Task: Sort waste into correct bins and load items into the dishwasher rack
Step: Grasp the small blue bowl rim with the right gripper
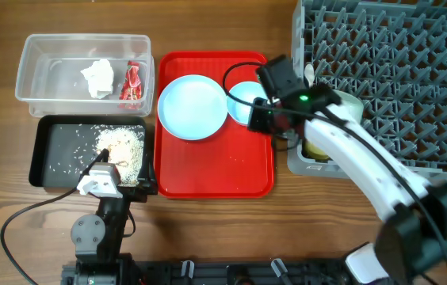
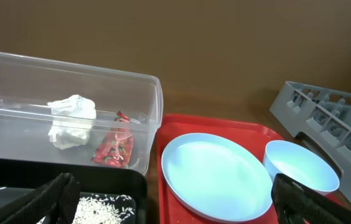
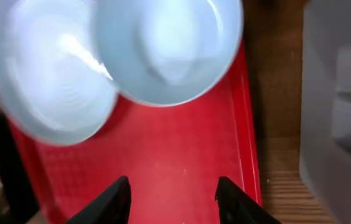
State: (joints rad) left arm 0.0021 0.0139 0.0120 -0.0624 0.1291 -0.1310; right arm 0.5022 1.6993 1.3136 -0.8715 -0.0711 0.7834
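Note:
A pale blue plate [image 1: 192, 107] and a small pale blue bowl [image 1: 243, 99] sit side by side on the flat red serving tray [image 1: 208, 170]. My right gripper [image 1: 265, 119] is open and empty, hovering over the tray just in front of the small bowl [image 3: 169, 50]; in the right wrist view its fingers [image 3: 174, 196] frame bare red tray [image 3: 182, 149]. My left gripper [image 1: 105, 178] is open and empty at the front edge of the black tray [image 1: 49, 158], which holds rice scraps [image 1: 124, 146]. The clear tub [image 1: 49, 71] holds the white tissue [image 1: 98, 77] and the red wrapper [image 1: 132, 83].
The grey dishwasher rack [image 1: 398, 71] fills the back right, close to the red tray's right edge. A pale green bowl [image 1: 354, 103] and a yellow cup [image 1: 316, 149] show partly under my right arm at the rack's near left corner. The table is brown wood.

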